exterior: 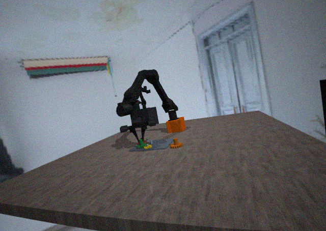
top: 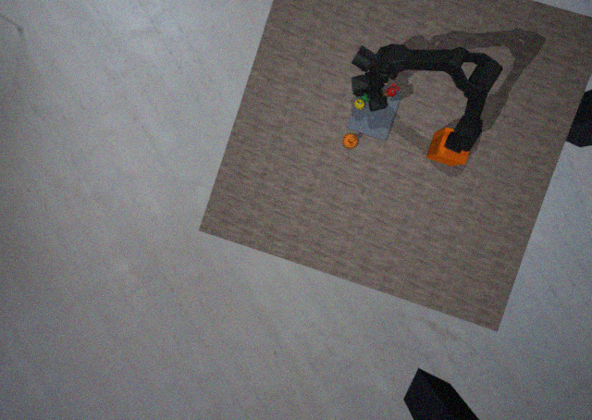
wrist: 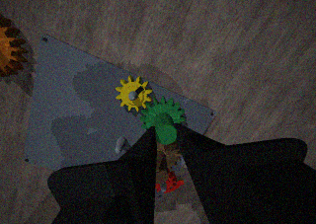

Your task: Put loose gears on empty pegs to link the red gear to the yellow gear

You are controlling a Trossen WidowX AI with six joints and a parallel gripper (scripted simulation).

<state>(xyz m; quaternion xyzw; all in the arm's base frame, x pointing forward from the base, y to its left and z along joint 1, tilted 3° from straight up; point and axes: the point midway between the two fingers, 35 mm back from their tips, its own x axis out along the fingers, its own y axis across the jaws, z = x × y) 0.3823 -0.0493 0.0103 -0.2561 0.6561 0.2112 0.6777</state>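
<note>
One green gear (top: 364,97) (exterior: 141,144) (wrist: 163,116), its stem clamped in the gripper (exterior: 140,141) (wrist: 164,128), sits at the yellow gear's (top: 359,104) (exterior: 147,146) (wrist: 129,94) edge over the board (top: 370,125) (exterior: 160,144) (wrist: 46,106). Clashing teeth or a missed peg could leave it tilted; releasing early could leave it unseated.

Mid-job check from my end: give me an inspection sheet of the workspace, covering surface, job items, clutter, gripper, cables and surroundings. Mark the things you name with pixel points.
Surface: brown wood-look tabletop (top: 287,191) (exterior: 199,176); nothing seen spilled.
Grey board (top: 373,125) (exterior: 163,143) (wrist: 49,111): lies on the tabletop.
Yellow gear (top: 359,104) (exterior: 147,146) (wrist: 126,96): on the board, black stripe visible.
Red gear (top: 394,92) (wrist: 170,183): on the board, partly hidden in the wrist view.
Green gear (exterior: 141,145) (wrist: 165,111): beside the yellow gear; full seating cannot be told.
Orange gear (top: 350,141) (exterior: 175,145) (wrist: 7,48): loose, off the board.
Clutter: nothing seen.
Gripper (exterior: 140,141) (wrist: 164,128): shut on the green gear's knob.
Cables: nothing seen.
Surroundings: pale wall, double door (exterior: 226,73), striped hanging (exterior: 65,66).
</note>
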